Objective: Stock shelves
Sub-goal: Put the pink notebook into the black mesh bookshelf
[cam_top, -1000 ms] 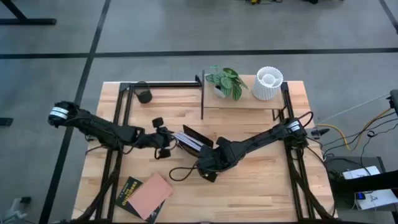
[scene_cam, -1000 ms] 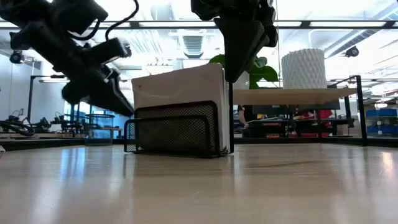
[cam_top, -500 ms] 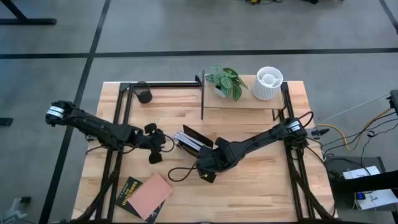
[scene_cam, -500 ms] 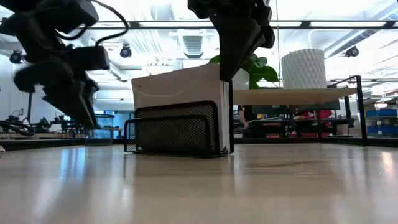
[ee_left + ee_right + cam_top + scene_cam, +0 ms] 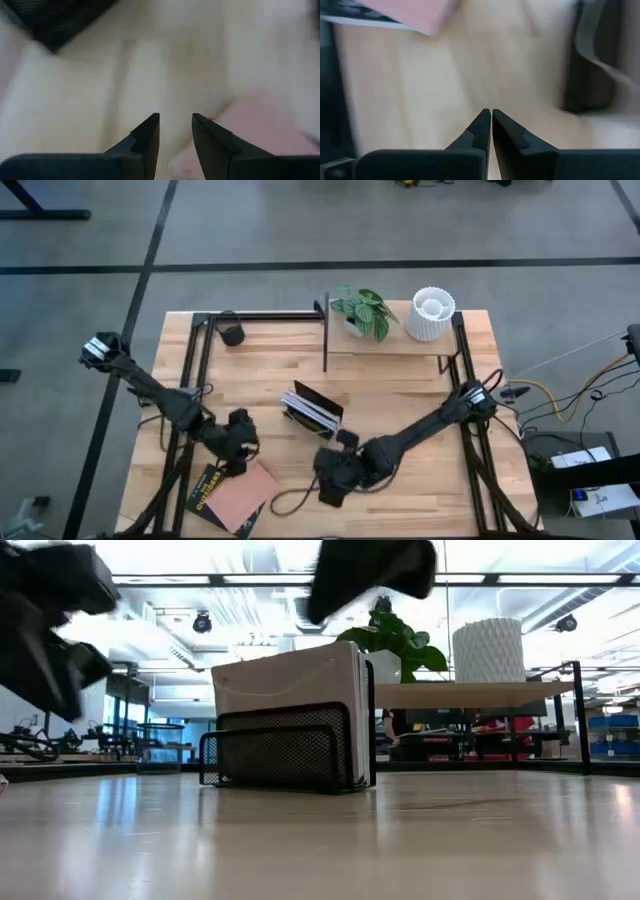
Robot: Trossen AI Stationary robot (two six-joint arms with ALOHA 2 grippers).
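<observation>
The shelves (image 5: 385,346), a pale board in a thin black frame, stand at the table's far right and carry a small plant (image 5: 362,310) and a white ribbed pot (image 5: 432,315). A black mesh rack (image 5: 312,408) with upright books (image 5: 290,680) stands mid-table. A pink book (image 5: 243,493) lies on a dark book (image 5: 203,489) at the near left. My left gripper (image 5: 238,446) hovers open just beyond the pink book (image 5: 260,125). My right gripper (image 5: 334,477) is shut over bare tabletop, on the near side of the rack.
A small black cup (image 5: 232,334) stands at the far left beside a black frame bar (image 5: 260,315). A dark cable (image 5: 290,498) trails on the table by my right gripper. Bare tabletop lies at the near right.
My left gripper has left the rack's left side and swung toward the table's near left, to the stacked books. My right gripper has drawn back from the rack toward the near edge. The rack and its books have stayed in place.
</observation>
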